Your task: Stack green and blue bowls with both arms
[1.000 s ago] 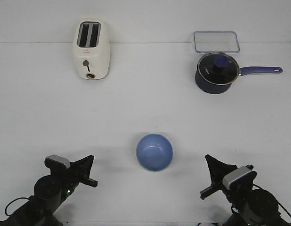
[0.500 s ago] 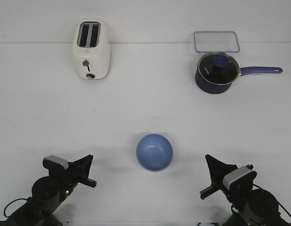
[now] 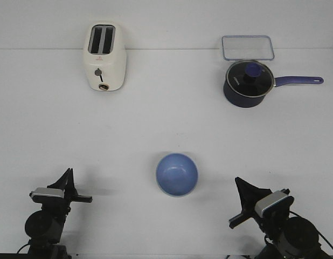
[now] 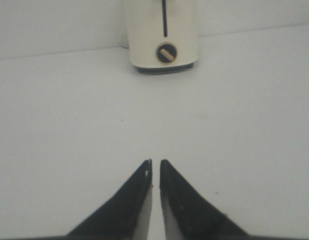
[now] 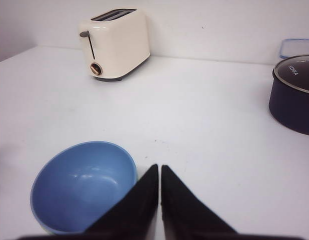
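The blue bowl [image 3: 177, 174] stands upright on the white table near the front middle, and it also shows in the right wrist view [image 5: 79, 185]. A thin pale green edge shows under its rim [image 5: 136, 174], so the green bowl seems to sit beneath it, almost wholly hidden. My left gripper [image 3: 68, 174] is low at the front left, well apart from the bowl, its jaws shut on nothing [image 4: 155, 162] and pointing toward the toaster. My right gripper [image 3: 237, 183] is at the front right, shut and empty [image 5: 160, 167], its tips well above the table, to the right of the blue bowl.
A cream toaster [image 3: 104, 56] stands at the back left. A dark navy saucepan [image 3: 248, 83] with a glass lid and long handle is at the back right, with a clear rectangular container [image 3: 247, 47] behind it.
The left arm has drawn back to the left and turned, so its gripper now points straight away toward the toaster. The right arm and the bowl have not moved.
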Action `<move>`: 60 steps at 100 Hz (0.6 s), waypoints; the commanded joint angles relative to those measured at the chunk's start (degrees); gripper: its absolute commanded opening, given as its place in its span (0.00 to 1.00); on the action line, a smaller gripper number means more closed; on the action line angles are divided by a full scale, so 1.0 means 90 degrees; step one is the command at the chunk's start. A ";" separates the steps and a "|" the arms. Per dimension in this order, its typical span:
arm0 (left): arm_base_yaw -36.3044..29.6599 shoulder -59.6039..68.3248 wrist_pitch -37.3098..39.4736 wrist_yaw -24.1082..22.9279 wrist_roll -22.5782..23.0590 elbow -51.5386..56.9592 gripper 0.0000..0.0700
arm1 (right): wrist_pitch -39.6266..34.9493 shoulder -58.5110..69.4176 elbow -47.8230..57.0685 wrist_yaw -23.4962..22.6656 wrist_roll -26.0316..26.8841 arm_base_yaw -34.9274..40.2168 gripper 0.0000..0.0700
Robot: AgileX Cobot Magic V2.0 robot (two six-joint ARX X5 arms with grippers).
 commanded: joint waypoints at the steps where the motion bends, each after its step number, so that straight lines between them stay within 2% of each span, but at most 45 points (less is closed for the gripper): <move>1: 0.0041 -0.0121 0.0097 0.0034 0.0226 -0.0085 0.02 | 0.0080 0.0015 0.0036 0.0000 0.0078 0.0049 0.01; 11: 0.0068 -0.0318 -0.0068 0.0034 0.0204 -0.0228 0.02 | 0.0080 0.0015 0.0036 0.0002 0.0078 0.0049 0.02; 27: 0.0080 -0.0311 -0.0168 0.0036 -0.0143 -0.0228 0.02 | 0.0083 0.0015 0.0036 0.0000 0.0078 0.0049 0.02; 60: 0.0080 -0.0311 -0.0168 0.0032 -0.0151 -0.0226 0.02 | 0.0080 0.0015 0.0036 0.0000 0.0078 0.0049 0.02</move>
